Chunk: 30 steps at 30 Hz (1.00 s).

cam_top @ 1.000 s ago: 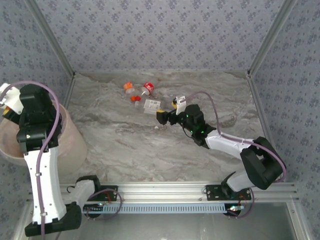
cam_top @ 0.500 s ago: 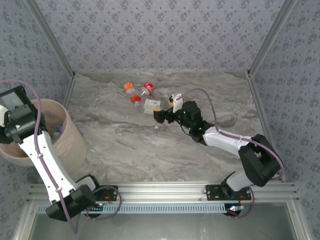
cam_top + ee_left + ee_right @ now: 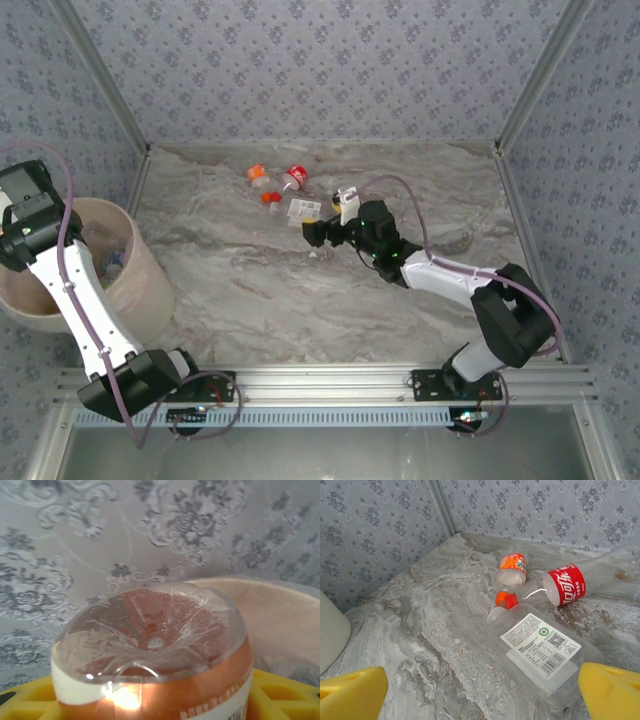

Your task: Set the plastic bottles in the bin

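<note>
Bottles (image 3: 303, 210) lie in a small group on the grey marbled bench (image 3: 300, 300) near the far wall, and one more is in the left tool (image 3: 152, 702). The left tool is opening around a bottle with a copper-coloured label (image 3: 150, 650), which sits between the yellow fingers (image 3: 287, 695) with its clear bottom turned to the wrist camera. Behind this bottle, to the right, the pale rim of the bin (image 3: 280, 605) is visible. In the top view the left arm stands high over the far left side of the bin, which sits at the left edge of the bench. Some clear things lie inside the bin, but they are too small to name. The right tool (image 3: 482, 692) reaches low towards the group on the bench, its jaws wide apart and holding nothing. Just in front of it a clear bottle with a white label (image 3: 540, 647) lies on its side. Its bottom end is just beside the right finger, and I cannot tell if they touch. Farther away lie a bottle with a red label (image 3: 565, 584) and a small bottle with an orange label (image 3: 512, 567), close to each other.
</note>
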Motion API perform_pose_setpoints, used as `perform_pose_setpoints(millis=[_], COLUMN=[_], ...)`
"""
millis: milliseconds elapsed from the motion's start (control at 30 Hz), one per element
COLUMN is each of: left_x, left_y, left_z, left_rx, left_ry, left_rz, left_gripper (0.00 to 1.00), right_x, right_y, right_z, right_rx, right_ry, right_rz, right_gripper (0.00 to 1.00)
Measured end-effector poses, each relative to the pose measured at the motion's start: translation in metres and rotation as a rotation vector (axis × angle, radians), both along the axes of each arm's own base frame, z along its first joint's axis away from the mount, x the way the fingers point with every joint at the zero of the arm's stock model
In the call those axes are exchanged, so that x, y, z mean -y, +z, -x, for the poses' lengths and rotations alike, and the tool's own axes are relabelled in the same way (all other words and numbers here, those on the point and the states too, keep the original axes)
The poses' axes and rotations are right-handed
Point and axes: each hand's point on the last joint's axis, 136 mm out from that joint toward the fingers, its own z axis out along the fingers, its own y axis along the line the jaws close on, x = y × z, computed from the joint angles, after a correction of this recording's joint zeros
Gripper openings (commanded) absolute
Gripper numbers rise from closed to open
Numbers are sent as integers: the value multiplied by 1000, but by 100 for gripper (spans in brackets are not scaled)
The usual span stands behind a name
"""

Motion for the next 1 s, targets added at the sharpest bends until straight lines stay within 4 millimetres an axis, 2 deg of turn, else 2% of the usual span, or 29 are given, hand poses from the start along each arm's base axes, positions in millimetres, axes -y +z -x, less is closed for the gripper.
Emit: perform_pose_setpoints(millis=[67, 133, 433, 600, 700, 833, 1000], left_x=[2, 2, 12, 28, 47, 83, 132], left_y=[-1, -1, 2, 6, 15, 31, 50], left_z=[-1, 0, -10, -22, -35, -57, -83], left_rx=[-22, -33, 14, 88, 144, 247, 382], left_ry=[-23, -29, -91, -157, -234, -380, -565], left_rz=[6, 7, 50, 87, 96, 119, 170], left_gripper=[87, 94, 98, 98, 98, 98, 98], right_x=[-4, -7, -11, -12, -13, -16, -11], right_y=[2, 2, -1, -6, -7, -7, -11], right_z=[0, 1, 4, 3, 2, -7, -16], right_rx=[3, 5, 6, -12, -26, -41, -56], right_ry=[7, 15, 28, 24, 30, 42, 70], right_rz=[2, 6, 34, 52, 81, 151, 250], right_gripper=[100, 100, 100, 100, 100, 100, 100])
